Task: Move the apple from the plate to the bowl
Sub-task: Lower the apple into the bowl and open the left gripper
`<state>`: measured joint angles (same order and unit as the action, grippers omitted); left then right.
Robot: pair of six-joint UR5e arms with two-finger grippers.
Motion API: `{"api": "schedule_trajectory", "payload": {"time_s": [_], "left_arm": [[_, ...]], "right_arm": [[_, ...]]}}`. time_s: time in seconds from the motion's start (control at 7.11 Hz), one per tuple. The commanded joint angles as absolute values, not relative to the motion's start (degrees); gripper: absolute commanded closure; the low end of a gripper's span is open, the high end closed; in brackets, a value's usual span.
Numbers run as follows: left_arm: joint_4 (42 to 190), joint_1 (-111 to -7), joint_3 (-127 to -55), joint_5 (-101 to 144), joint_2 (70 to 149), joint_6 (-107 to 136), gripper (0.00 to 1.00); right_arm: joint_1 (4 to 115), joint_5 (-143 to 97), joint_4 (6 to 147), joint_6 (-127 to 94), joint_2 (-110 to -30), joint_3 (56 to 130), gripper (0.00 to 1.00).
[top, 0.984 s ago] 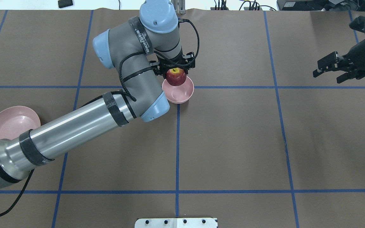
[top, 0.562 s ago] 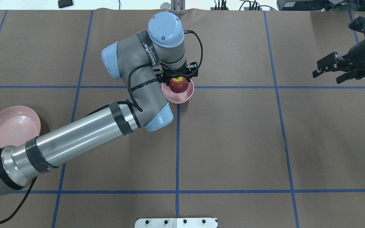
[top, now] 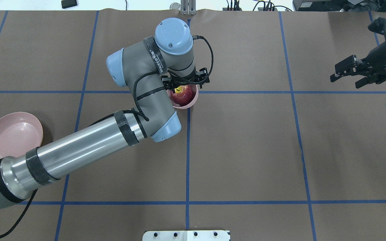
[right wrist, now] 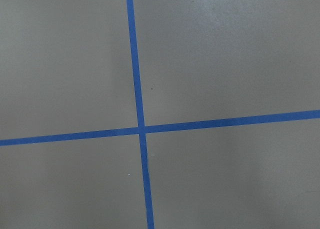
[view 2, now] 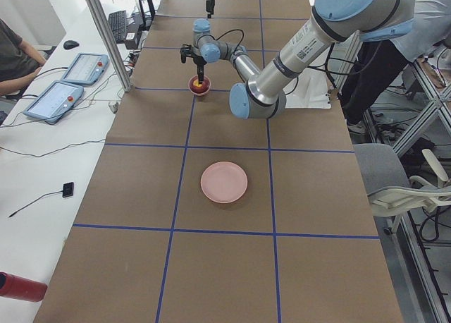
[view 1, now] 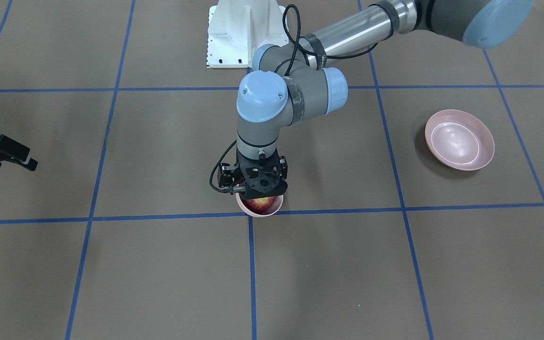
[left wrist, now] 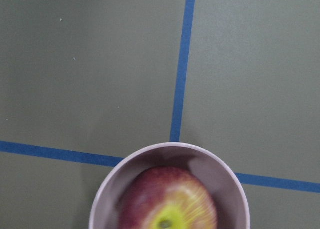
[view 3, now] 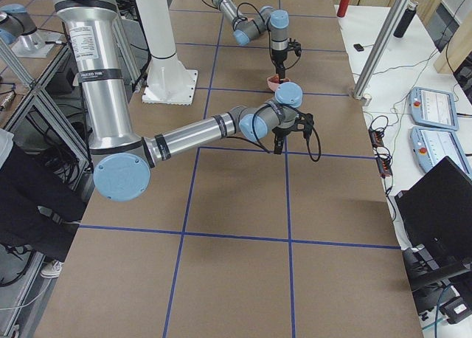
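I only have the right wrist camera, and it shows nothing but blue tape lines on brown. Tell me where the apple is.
Observer: The apple is down inside the bowl, yellow stem end up.
Operator: Report the left gripper.
Observer: The left gripper hangs directly over the bowl, close above the apple. Its fingers are hidden, so I cannot tell whether it grips.
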<state>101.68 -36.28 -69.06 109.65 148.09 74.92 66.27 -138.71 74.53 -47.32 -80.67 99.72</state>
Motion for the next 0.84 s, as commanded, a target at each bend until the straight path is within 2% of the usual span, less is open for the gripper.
{"api": "schedule_trajectory", "payload": {"time_s": [0.0, 0.14, 0.28, 0.42, 0.7], "left_arm": [[101.78, -36.56, -74.4, 110.04, 145.13, 75.85, 0.02], [99.95, -38.39, -81.75, 111.0, 140.5, 75.33, 0.02], [97.32, -40.58, -93.31, 115.01, 130.1, 71.41, 0.02], [97.12, -42.61, -101.69, 115.66, 120.59, 62.41, 0.02], [96.85, -52.76, -110.54, 123.43, 102.75, 41.78, 0.02]], "right_arm": [[66.27, -138.69, 74.53, -47.29, -80.68, 99.32, 0.0], [66.27, -138.69, 74.53, -47.2, -80.6, 99.14, 0.0], [66.27, -138.69, 74.53, -47.2, -80.68, 99.23, 0.0], [66.36, -138.69, 74.53, -46.41, -80.86, 99.23, 0.0], [67.58, -138.17, 74.79, -39.24, -83.13, 99.14, 0.0]]}}
